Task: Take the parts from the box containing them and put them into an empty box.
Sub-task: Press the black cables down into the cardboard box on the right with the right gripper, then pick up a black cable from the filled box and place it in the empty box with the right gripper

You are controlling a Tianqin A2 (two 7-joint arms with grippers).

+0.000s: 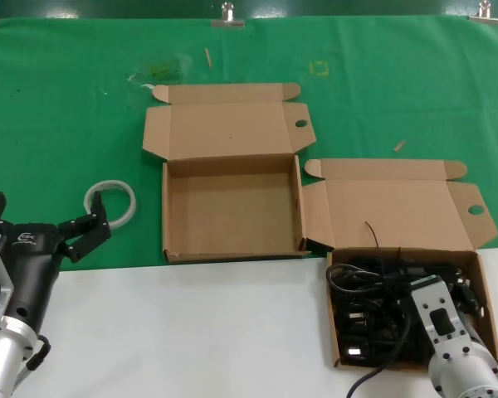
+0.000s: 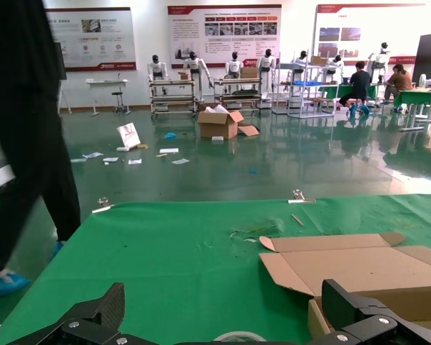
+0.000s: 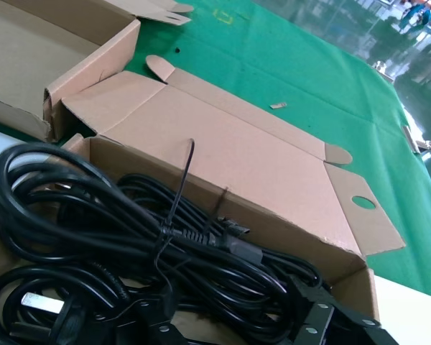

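The parts, black power cords (image 1: 373, 290), lie tangled in the box containing them (image 1: 484, 286) at the front right, with its lid folded back. My right gripper (image 1: 425, 290) is lowered into that box. In the right wrist view its fingers (image 3: 140, 316) stand apart on either side of a cord bundle (image 3: 129, 230), open. The empty box (image 1: 232, 207) sits at the centre on the green mat, lid open to the rear. My left gripper (image 1: 43, 220) hangs open at the far left, holding nothing, with its fingers (image 2: 104, 313) wide apart.
A white ring (image 1: 110, 201) lies on the mat just beyond the left gripper. Small sticks (image 1: 207, 56) and scraps lie at the back of the mat. Metal clips (image 1: 227, 12) hold its far edge. A white table strip (image 1: 191, 332) runs along the front.
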